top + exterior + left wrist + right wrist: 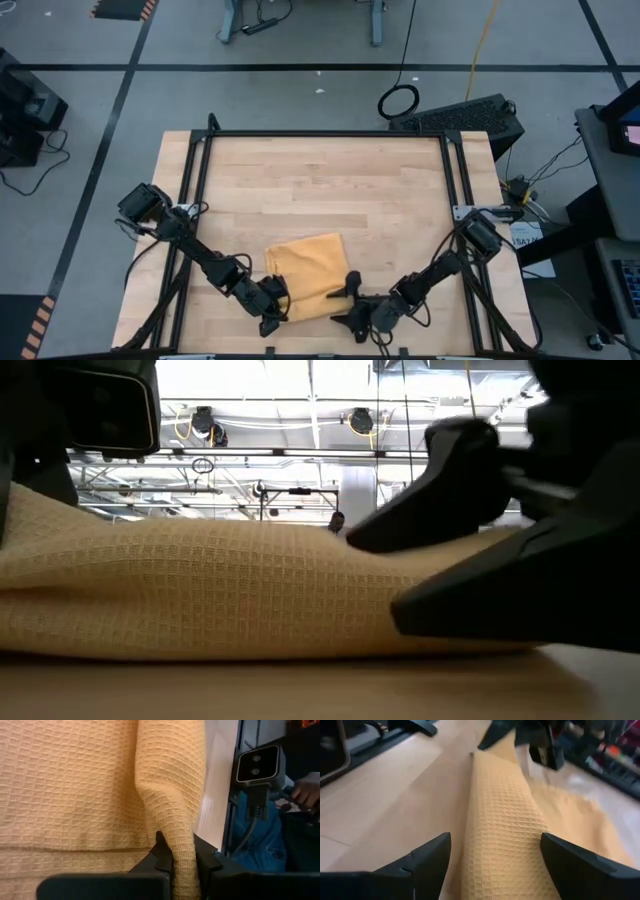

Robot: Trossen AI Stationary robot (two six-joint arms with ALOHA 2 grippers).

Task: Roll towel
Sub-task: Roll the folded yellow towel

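one yellow towel [308, 273] on table [320, 180], left gripper [182, 862] jaws pinching its fold, right gripper [495, 852] jaws wide, straddling it

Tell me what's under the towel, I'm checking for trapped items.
Only bare wooden table shows around the towel. Anything beneath the cloth is covered and cannot be seen.

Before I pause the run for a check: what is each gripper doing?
Left gripper: shut on the towel.
Right gripper: open, astride the towel's rolled edge.
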